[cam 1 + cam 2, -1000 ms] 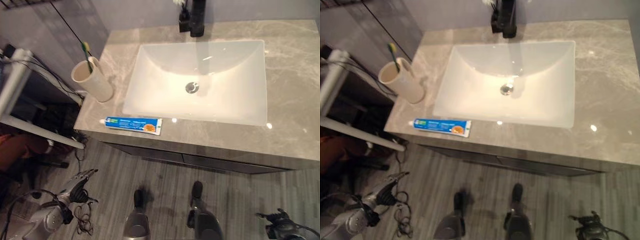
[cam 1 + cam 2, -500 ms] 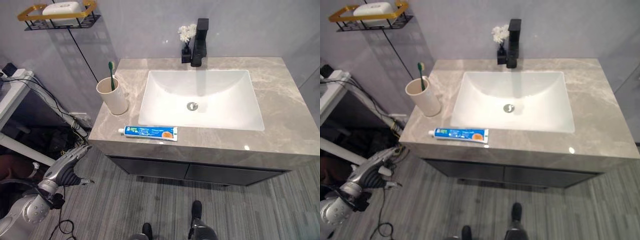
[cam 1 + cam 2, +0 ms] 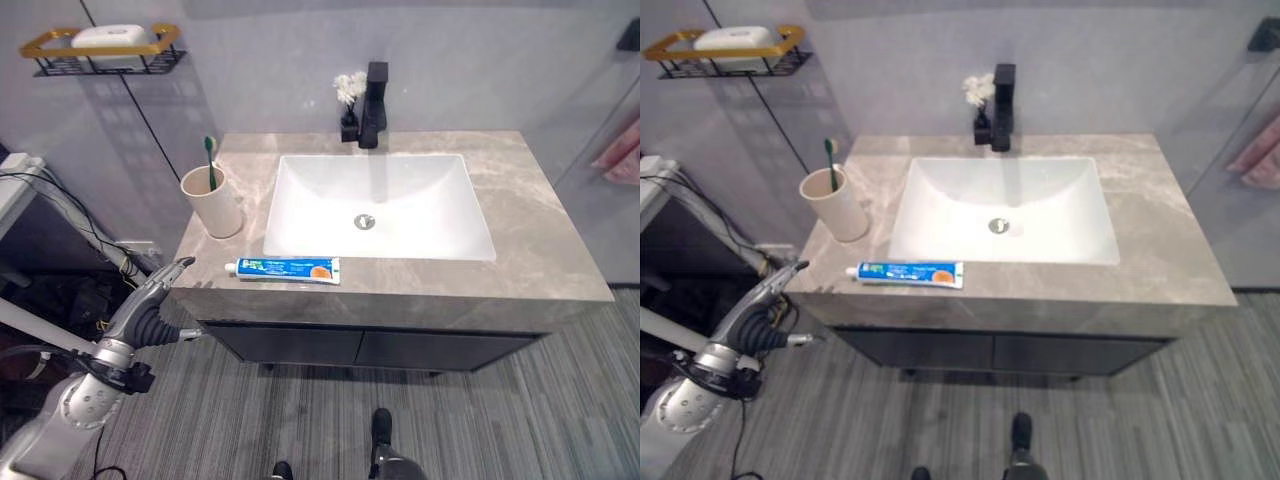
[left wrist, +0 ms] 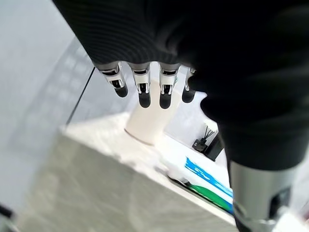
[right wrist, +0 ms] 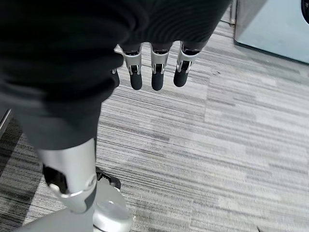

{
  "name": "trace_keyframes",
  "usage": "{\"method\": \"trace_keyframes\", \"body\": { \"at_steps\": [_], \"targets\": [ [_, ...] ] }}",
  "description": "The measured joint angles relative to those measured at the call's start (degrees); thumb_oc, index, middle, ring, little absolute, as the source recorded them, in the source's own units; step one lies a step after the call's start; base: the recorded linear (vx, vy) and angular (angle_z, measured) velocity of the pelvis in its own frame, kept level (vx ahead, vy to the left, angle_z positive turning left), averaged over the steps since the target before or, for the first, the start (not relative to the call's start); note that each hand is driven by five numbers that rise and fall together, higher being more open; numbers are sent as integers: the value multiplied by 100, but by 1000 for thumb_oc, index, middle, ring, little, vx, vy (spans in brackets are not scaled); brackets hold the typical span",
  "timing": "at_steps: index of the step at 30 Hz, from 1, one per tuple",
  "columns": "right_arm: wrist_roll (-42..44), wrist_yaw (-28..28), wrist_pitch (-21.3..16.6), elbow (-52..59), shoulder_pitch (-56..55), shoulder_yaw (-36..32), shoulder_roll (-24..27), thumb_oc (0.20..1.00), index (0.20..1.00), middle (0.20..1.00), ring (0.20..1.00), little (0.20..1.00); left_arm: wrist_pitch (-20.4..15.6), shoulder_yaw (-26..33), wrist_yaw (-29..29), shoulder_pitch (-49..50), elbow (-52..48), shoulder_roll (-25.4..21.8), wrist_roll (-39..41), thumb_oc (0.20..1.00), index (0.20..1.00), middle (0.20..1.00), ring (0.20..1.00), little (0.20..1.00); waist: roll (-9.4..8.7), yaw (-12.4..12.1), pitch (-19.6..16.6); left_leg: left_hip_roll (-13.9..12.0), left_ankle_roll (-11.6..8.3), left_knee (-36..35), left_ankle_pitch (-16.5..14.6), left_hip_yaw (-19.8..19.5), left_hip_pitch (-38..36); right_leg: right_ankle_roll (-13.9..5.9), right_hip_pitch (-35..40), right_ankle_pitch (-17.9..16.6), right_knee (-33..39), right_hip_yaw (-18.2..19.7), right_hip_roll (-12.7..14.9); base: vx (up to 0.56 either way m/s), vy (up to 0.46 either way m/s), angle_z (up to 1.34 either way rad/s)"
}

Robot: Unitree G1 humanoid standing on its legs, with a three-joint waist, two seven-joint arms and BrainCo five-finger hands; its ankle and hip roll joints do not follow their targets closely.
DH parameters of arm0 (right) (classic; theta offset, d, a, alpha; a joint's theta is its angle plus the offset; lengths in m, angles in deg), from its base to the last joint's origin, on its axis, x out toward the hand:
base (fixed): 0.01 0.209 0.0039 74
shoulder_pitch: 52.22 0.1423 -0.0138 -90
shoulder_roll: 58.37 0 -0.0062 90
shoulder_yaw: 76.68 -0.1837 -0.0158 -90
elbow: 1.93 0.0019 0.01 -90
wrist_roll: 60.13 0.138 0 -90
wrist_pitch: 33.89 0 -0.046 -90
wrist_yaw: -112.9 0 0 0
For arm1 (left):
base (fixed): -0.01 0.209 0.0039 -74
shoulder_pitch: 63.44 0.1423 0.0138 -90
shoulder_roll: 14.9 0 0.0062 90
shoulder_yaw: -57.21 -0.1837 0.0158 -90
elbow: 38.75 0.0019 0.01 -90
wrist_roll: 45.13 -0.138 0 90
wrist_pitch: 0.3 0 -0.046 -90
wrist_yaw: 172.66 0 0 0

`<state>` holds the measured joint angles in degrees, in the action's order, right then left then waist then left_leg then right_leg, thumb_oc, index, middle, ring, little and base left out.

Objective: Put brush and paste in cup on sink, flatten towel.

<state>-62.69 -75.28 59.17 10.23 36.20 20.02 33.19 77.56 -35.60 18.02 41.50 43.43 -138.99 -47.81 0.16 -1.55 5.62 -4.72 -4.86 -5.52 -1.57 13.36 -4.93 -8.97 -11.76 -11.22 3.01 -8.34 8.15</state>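
A beige cup [image 3: 211, 201] stands at the left end of the grey marble counter [image 3: 545, 250], with a green toothbrush [image 3: 210, 160] upright in it. A blue and white toothpaste tube [image 3: 283, 269] lies flat along the counter's front edge, in front of the white sink [image 3: 400, 215]. My left hand [image 3: 150, 310] is open beside the counter's front left corner, fingers straight and pointing at the edge. From the left wrist its fingers [image 4: 145, 89] reach toward the cup [image 4: 147, 123] and the tube [image 4: 207, 186]. My right hand [image 5: 155, 67] hangs open over the floor. A pink towel [image 3: 622, 150] hangs at the far right.
A black faucet [image 3: 372, 105] and a small vase of white flowers [image 3: 349, 90] stand behind the sink. A gold wire shelf [image 3: 100, 45] with a soap bar is on the wall at upper left. Dark cabinet drawers [image 3: 350, 345] sit under the counter.
The camera has lifted and pulled back, so the whole picture shifted. My left hand has risen from below the counter top toward the counter's front left corner. Cup, brush and tube have not moved.
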Motion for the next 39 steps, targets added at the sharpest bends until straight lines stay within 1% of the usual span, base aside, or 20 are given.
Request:
{"method": "trace_keyframes", "body": {
  "at_steps": [1,2,4,5,8,10,11,12,13,14,15,17,20,21,24,26,31,34,35,39],
  "targets": [
    [1,-1,11,-4,-11,0,3,1000,1000,1000,1000,1000,9,-77,-38,-24,58,201,131,1000,1000,1000,1000,1000,-11,-9,-12,5,-66,0,7,31,-12,174,10,-129,104,26,-37,3,-24,-8],
    [2,-5,10,2,25,-1,35,1000,1000,1000,1000,1000,22,-131,-92,-41,117,451,295,1000,1000,1000,1000,1000,40,-2,14,-55,-93,-1,23,36,-13,234,69,-181,220,24,-76,16,-27,-16],
    [6,-5,12,50,49,-15,106,1000,1000,1000,1000,1000,81,-311,-231,-124,199,630,457,1000,1000,1000,1000,1000,129,109,84,-95,-104,0,30,57,-41,268,82,-216,203,24,-163,21,-37,-6],
    [7,-4,14,48,54,-32,107,1000,1000,1000,1000,1000,113,-304,-251,-147,200,664,505,1000,1000,1000,1000,1000,152,96,97,-115,-108,-1,27,88,-56,271,107,-214,203,38,-186,12,-38,-16],
    [9,-2,14,55,30,-30,106,1000,1000,1000,1000,1000,129,-308,-375,-254,192,658,560,1000,1000,1000,1000,1000,163,155,119,-157,-156,-26,-3,131,-137,287,173,-163,251,68,-229,5,-18,-7],
    [10,2,18,37,21,-29,102,1000,1000,1000,1000,1000,142,-307,-433,-388,176,647,623,1000,1000,1000,1000,1000,115,221,161,-157,-148,-26,-16,134,-127,219,161,-114,253,84,-203,14,-36,-3],
    [9,7,19,21,28,-29,101,1000,1000,1000,1000,1000,145,-307,-444,-394,160,643,622,1000,1000,1000,1000,1000,122,213,166,-181,-142,-28,-16,147,-112,88,145,-16,253,93,-209,17,-34,-5],
    [9,13,22,-4,40,-41,103,1000,1000,1000,1000,1000,149,-310,-463,-395,152,641,621,1000,1000,1000,1000,1000,198,194,183,-251,-126,-30,-15,156,-89,-10,138,23,201,64,-248,17,-26,-8],
    [9,42,41,-19,54,-71,85,1000,1000,1000,1000,1000,155,-308,-464,-400,150,651,621,1000,1000,1000,1000,1000,244,166,202,-327,-124,-28,-8,188,-84,27,72,-7,58,18,-285,18,-22,-5],
    [10,81,57,-63,-15,-104,75,1000,1000,1000,1000,1000,164,-308,-457,-378,150,645,620,1000,1000,1000,1000,1000,216,166,187,-336,-140,-25,-5,189,-86,52,-31,43,-202,21,-262,0,0,0],
    [10,82,63,-83,-62,-104,81,1000,1000,1000,1000,1000,176,-305,-451,-384,159,633,618,1000,1000,1000,1000,1000,143,175,163,-297,-160,-21,-11,169,-88,205,-37,83,-189,22,-261,0,0,0],
    [11,74,62,-103,-43,-101,235,1000,1000,1000,1000,1000,188,-265,-415,-434,146,546,602,1000,1000,1000,1000,1000,211,187,143,-333,-243,-20,50,163,7,310,47,-131,219,32,-339,8,-13,-4],
    [11,79,64,-110,6,-102,312,1000,1000,1000,1000,1000,239,-245,-415,-540,182,552,591,1000,1000,1000,1000,1000,311,218,200,-312,-253,-10,54,186,2,296,40,-167,248,60,-352,15,-12,-5],
    [11,80,64,-118,6,-103,307,1000,1000,1000,1000,1000,236,-244,-412,-641,180,541,394,1000,1000,1000,1000,1000,329,232,199,-315,-262,-25,43,202,-3,306,65,-154,255,69,-358,5,-10,-4],
    [11,79,65,-124,7,-101,308,1000,1000,1000,1000,1000,235,-243,-398,-739,177,511,225,1000,1000,1000,1000,1000,310,236,211,-279,-256,-26,38,199,3,331,61,-128,255,70,-318,0,0,0],
    [10,79,65,-132,11,-100,307,1000,1000,1000,1000,1000,235,-238,-298,-742,175,287,57,1000,1000,1000,1000,1000,301,233,215,-263,-212,-26,9,196,19,299,42,-105,256,69,-270,0,0,0],
    [17,79,65,-135,34,-102,305,1000,1000,1000,1000,1000,236,-170,-203,-761,174,67,-75,1000,1000,1000,1000,1000,323,228,203,-181,-198,-23,10,188,115,239,-64,-121,256,70,-186,0,0,0],
    [34,78,64,-130,48,-99,306,1000,1000,1000,1000,1000,236,-171,-188,-849,179,19,-181,1000,1000,1000,1000,1000,374,228,188,-169,-188,-15,2,178,116,238,-65,-155,255,70,-182,0,0,0],
    [62,77,64,-130,68,-99,308,1000,1000,1000,1000,1000,235,-176,-185,-925,194,-132,-250,1000,1000,1000,1000,1000,403,233,200,-160,-184,-1,-1,177,133,245,-82,-160,253,70,-176,0,0,0],
    [137,76,63,-130,78,-96,310,1000,1000,1000,1000,1000,235,-194,-73,-1146,276,-154,-313,1000,1000,1000,1000,1000,477,239,156,-112,-175,-2,-9,161,209,262,-131,-174,245,64,-178,2,10,2]
  ]
}}
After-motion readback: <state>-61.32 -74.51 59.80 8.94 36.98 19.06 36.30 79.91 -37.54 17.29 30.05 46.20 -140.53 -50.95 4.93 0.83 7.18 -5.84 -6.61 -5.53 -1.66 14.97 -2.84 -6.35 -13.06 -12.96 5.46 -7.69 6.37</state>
